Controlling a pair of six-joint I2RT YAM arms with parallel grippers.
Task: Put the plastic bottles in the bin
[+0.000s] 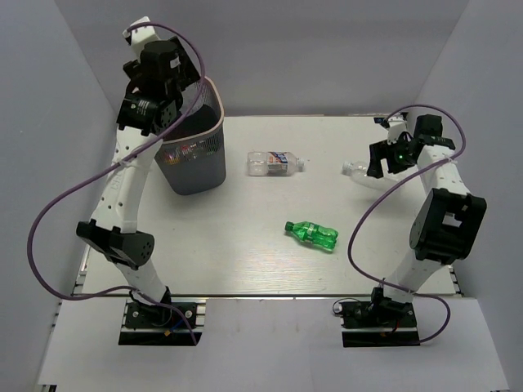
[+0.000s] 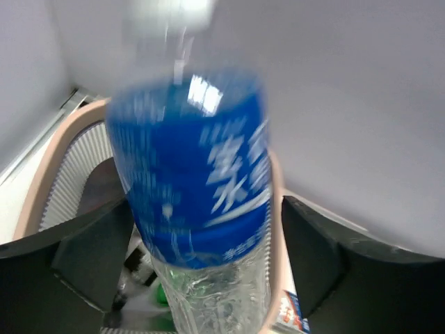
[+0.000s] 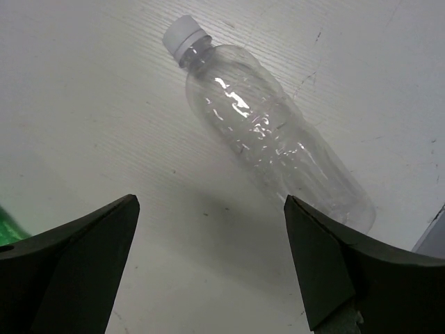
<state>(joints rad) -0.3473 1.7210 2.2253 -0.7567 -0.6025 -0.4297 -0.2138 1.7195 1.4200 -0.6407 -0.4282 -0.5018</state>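
Left gripper (image 2: 205, 261): above the bin's (image 1: 196, 159) mouth; fingers spread either side of a blue-labelled bottle (image 2: 191, 181), with a sliver of bin rim showing between the bottle and one finger. The bottle was blurred while the fingers were sharp.
Blue-labelled bottle: upright, pale cap uppermost, over the bin's opening.
Right gripper (image 3: 208, 209): far across the table (image 1: 245, 269) from the bin; jaws wide, gripping nothing.
Unlabelled clear bottle (image 3: 268, 136): white cap, on its side on the table, beyond the right fingertips and apart from them, on the table's side away from the bin.
Labelled clear bottle (image 1: 274, 163): on its side, just beside the bin.
Green bottle (image 1: 311, 234): on its side, farther from the bin and nearer the arm bases.
Left wrist view only: the blue label, the pale bin rim (image 2: 42, 174) and something green at the bottom of the bin.
Top view only: the labelled clear bottle in full and the bin's mesh wall with red-tinged contents behind it.
Right wrist view only: the unlabelled bottle's crumpled wall.
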